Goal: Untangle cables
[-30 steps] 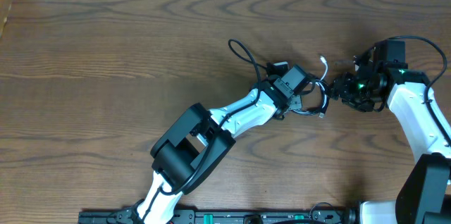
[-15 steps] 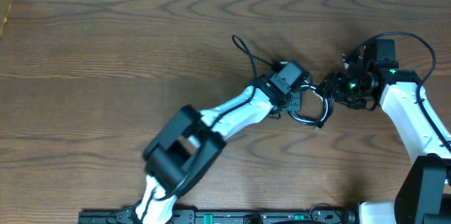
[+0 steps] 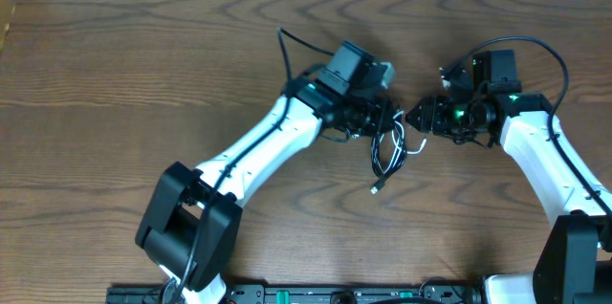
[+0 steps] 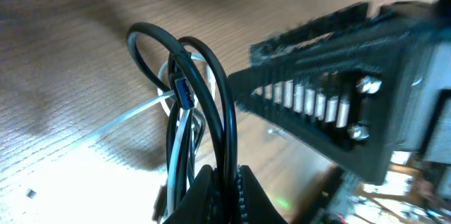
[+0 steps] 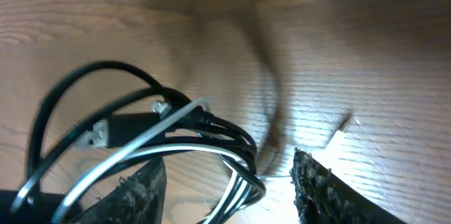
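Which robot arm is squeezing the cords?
The left end effector: it is clamped shut on the black and white cables. The right end effector stands about half open, with the cable loops only passing between its two sides.

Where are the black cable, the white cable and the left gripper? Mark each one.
black cable [image 4: 224,101], left wrist view, on its right-hand loop.
white cable [image 4: 130,116], left wrist view, on its straight stretch.
left gripper [image 4: 225,178], left wrist view, between its fingertips.

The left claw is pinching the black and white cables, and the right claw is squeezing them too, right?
No. The left gripper does pinch the cables, but the right gripper is open; the right wrist view shows its fingers spread apart.
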Action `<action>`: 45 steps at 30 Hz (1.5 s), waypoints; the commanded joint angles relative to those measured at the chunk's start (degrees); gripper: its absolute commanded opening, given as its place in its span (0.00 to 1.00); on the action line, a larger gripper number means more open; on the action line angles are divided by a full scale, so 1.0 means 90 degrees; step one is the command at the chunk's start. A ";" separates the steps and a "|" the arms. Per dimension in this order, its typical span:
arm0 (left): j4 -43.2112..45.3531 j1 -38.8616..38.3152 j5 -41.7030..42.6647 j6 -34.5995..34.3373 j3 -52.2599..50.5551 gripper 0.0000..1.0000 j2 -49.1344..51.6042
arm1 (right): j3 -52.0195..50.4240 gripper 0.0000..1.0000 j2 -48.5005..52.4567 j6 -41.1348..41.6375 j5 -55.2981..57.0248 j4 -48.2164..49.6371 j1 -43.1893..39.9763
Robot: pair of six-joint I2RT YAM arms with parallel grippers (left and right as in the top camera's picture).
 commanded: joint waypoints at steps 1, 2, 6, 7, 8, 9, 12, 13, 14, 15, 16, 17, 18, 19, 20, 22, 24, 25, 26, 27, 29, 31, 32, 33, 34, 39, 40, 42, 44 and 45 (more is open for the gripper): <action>0.0000 0.0393 0.1214 0.0240 0.0034 0.07 0.0007 | -0.0027 0.54 -0.0041 -0.0078 -0.0126 0.0100 0.0155; 0.0000 0.0461 0.1365 0.0240 0.0034 0.07 0.0007 | -0.0027 0.54 -0.0027 -0.0070 -0.0131 0.0141 0.0170; 0.0000 0.0682 0.1906 0.0238 0.0034 0.07 0.0007 | -0.0029 0.54 0.0087 0.0068 -0.0306 0.0381 0.0267; 0.0000 0.0702 0.1984 0.0236 0.0034 0.07 0.0010 | -0.0029 0.53 0.0129 0.0066 -0.0401 0.0452 0.0308; 0.0002 0.0709 0.2059 0.0238 0.0034 0.07 0.0007 | -0.0029 0.53 0.0158 0.0063 -0.0447 0.0512 0.0352; 0.0000 0.0712 0.2101 0.0219 0.0034 0.07 0.0010 | -0.0029 0.53 0.0197 0.0066 -0.0454 0.0583 0.0408; 0.0007 0.0719 0.2295 0.0197 0.0034 0.07 0.0007 | -0.0029 0.52 0.0277 0.0061 -0.0474 0.0765 0.0539; 0.0002 0.0729 0.2307 0.0163 0.0034 0.07 0.0007 | -0.0029 0.51 0.0287 0.0019 -0.0508 0.0814 0.0573; 0.0010 0.0743 0.2353 0.0085 0.0034 0.07 0.0007 | -0.0029 0.50 0.0289 -0.0141 -0.0617 0.0879 0.0624; 0.0010 0.0767 0.2382 0.0000 0.0034 0.07 0.0007 | -0.0029 0.50 0.0289 -0.0214 -0.0653 0.0923 0.0656; 0.0017 0.0787 0.2409 -0.0080 0.0034 0.08 0.0007 | -0.0029 0.50 0.0289 -0.0274 -0.0658 0.0976 0.0695; 0.0024 0.0806 0.2441 -0.0182 0.0034 0.08 0.0007 | -0.0029 0.50 0.0289 -0.0333 -0.0648 0.1030 0.0731; 0.0032 0.0828 0.2518 -0.0257 0.0034 0.07 0.0007 | -0.0032 0.49 0.0294 -0.0389 -0.0614 0.1098 0.0765; 0.0073 0.0845 0.2637 -0.0301 0.0034 0.07 0.0007 | -0.0036 0.49 0.0311 -0.0447 -0.0600 0.1188 0.0797; 0.0124 0.0857 0.2781 -0.0352 0.0034 0.07 0.0007 | -0.0039 0.49 0.0333 -0.0466 -0.0593 0.1280 0.0821; 0.0255 0.0879 0.3048 -0.0486 0.0034 0.07 0.0007 | -0.0041 0.47 0.0418 -0.0464 -0.0585 0.1457 0.0874; 0.0413 0.0911 0.3252 -0.0687 0.0034 0.07 0.0007 | -0.0041 0.46 0.0551 -0.0464 -0.0646 0.1579 0.0930; 0.0466 0.0925 0.3320 -0.0794 0.0034 0.07 0.0007 | -0.0041 0.45 0.0619 -0.0464 -0.0697 0.1620 0.0950; 0.0549 0.0942 0.3429 -0.0879 0.0034 0.07 0.0007 | -0.0041 0.44 0.0704 -0.0464 -0.0811 0.1678 0.0976; 0.0627 0.0962 0.3509 -0.0947 0.0034 0.07 0.0007 | -0.0041 0.43 0.0782 -0.0461 -0.0911 0.1732 0.0996; 0.0746 0.1003 0.3582 -0.1078 0.0034 0.07 0.0007 | -0.0041 0.41 0.0916 -0.0461 -0.1188 0.1848 0.1018; 0.0814 0.1052 0.3582 -0.1183 0.0034 0.07 0.0007 | -0.0041 0.40 0.1001 -0.0452 -0.1457 0.1972 0.1018; 0.0838 0.1086 0.3585 -0.1207 0.0034 0.07 0.0007 | -0.0041 0.40 0.1010 -0.0423 -0.1586 0.2018 0.1018; 0.0852 0.1120 0.3599 -0.1256 0.0034 0.07 0.0007 | -0.0041 0.41 0.1010 -0.0406 -0.1610 0.2045 0.1008; 0.0903 0.1166 0.3684 -0.1285 0.0034 0.07 0.0007 | -0.0041 0.42 0.1008 -0.0338 -0.1600 0.2076 0.0998; 0.1489 0.1457 0.4393 -0.1639 0.0034 0.07 0.0007 | -0.0041 0.38 0.1020 0.0481 -0.0750 0.1955 0.0753; 0.1608 0.1518 0.4461 -0.1719 0.0034 0.08 0.0005 | -0.0041 0.36 0.1025 0.0656 -0.0495 0.1843 0.0707; 0.1795 0.1654 0.4554 -0.1865 0.0034 0.07 -0.0007 | -0.0041 0.30 0.1049 0.1095 0.0104 0.1515 0.0619; 0.1875 0.1817 0.4568 -0.1911 0.0034 0.07 -0.0051 | -0.0041 0.28 0.1122 0.1489 0.0804 0.1027 0.0537; 0.1875 0.1882 0.4566 -0.1909 0.0034 0.07 -0.0075 | -0.0046 0.27 0.1158 0.1542 0.1018 0.0862 0.0510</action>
